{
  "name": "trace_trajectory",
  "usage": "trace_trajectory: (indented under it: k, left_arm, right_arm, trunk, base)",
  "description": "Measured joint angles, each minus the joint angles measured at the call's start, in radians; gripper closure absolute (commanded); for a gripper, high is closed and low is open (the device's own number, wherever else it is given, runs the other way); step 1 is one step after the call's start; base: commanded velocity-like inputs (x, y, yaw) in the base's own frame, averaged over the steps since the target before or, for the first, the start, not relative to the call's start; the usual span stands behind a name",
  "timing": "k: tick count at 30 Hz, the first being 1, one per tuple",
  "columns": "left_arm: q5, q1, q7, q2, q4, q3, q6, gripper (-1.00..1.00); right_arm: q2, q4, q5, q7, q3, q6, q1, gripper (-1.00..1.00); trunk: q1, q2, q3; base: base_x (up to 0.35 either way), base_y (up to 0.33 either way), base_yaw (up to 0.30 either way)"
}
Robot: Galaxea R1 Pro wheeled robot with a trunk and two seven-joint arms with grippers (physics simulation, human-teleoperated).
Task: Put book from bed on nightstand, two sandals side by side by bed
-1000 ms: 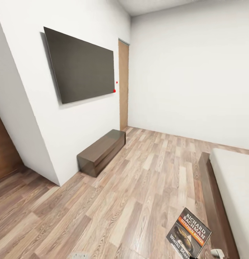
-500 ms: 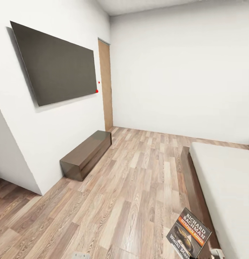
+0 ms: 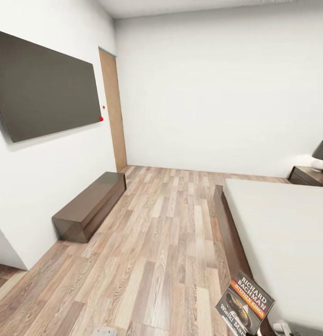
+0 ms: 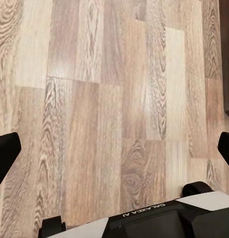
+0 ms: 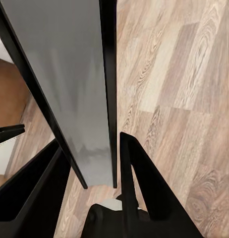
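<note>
My right gripper (image 5: pixel 89 143) is shut on the book (image 3: pixel 245 304), which shows its dark cover with the orange-red band low at the right of the head view. In the right wrist view the book (image 5: pixel 70 89) stands edge-on between the black fingers (image 5: pixel 132 178). The bed (image 3: pixel 282 224), a light grey mattress on a dark brown frame, lies just right of the book. A nightstand (image 3: pixel 309 176) stands at the bed's far end by the back wall. My left gripper (image 4: pixel 114 148) hangs open over bare wood floor. The two sandals are out of view.
A long low brown bench (image 3: pixel 89 205) sits against the left wall under a dark wall screen (image 3: pixel 40 88). A wooden door (image 3: pixel 113 112) is in the far left corner. A dark-shaded lamp (image 3: pixel 321 154) stands on the nightstand. Plank floor (image 3: pixel 170 242) runs between bench and bed.
The whole view has swung to the right: the bench and screen slid left, more of the bed appeared, and the nightstand with its lamp came into sight. The book keeps its place in my right gripper.
</note>
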Motion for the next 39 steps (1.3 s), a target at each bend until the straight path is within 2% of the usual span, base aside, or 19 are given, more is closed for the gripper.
trace_trajectory:
  k: [7,17,39]
  left_arm:
    - [0.000,0.000,0.000,0.000,0.000,0.000,0.000,-1.00]
    - [0.000,0.000,0.000,0.000,0.000,0.001,0.000,-1.00]
    - [0.003,0.000,0.000,0.002,0.000,0.003,-0.001,-1.00]
  right_arm:
    - [0.000,0.000,-0.001,0.000,-0.001,0.000,0.000,1.00]
    - [0.000,0.000,0.000,0.000,0.000,0.000,0.000,1.00]
    - [0.000,0.000,0.001,-0.003,0.000,0.001,0.000,1.00]
  trunk:
    - [0.000,0.000,0.000]
    - [-0.001,0.000,0.000]
    - [-0.001,0.000,0.000]
  base:
    - [0.078,0.000,-0.300]
    - [0.271,0.000,-0.281]
    - [0.326,0.000,-0.020]
